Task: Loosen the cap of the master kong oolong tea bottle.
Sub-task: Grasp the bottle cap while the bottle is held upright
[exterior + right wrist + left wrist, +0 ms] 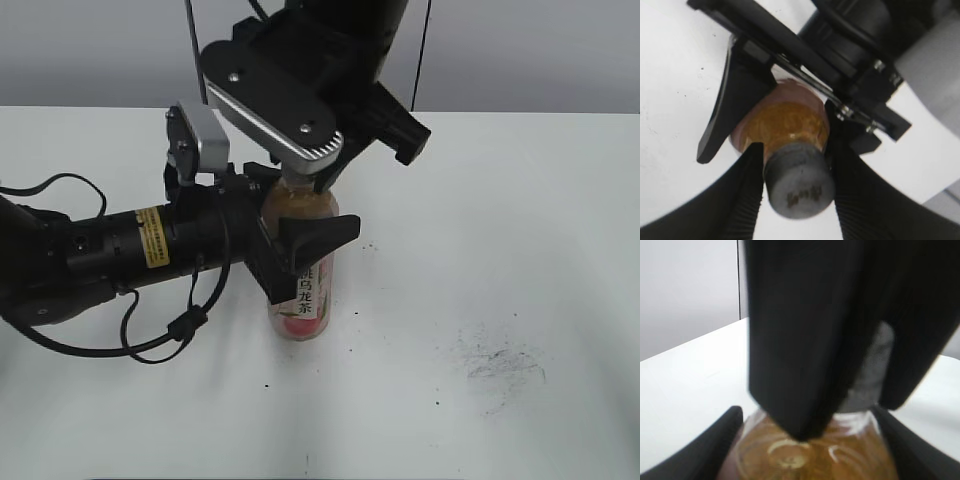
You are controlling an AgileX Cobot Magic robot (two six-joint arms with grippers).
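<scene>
The master kong oolong tea bottle (305,295) stands upright on the white table, amber tea showing above its pink-white label. My left gripper (297,228) comes in from the left and is shut on the bottle's upper body; its black fingers (720,440) flank the bottle's shoulder (790,457). My right gripper (798,186) reaches down from above, and its ribbed pads (747,195) lie against both sides of the grey cap (799,187). In the exterior view the right gripper's head hides the cap. The left wrist view shows the cap (872,375) only as a grey blur.
The left arm's body and its looping cable (170,330) are above the table (120,420) to the left of the bottle. Dark smudges (500,365) mark the table at the front right. A grey wall stands behind the table's far edge.
</scene>
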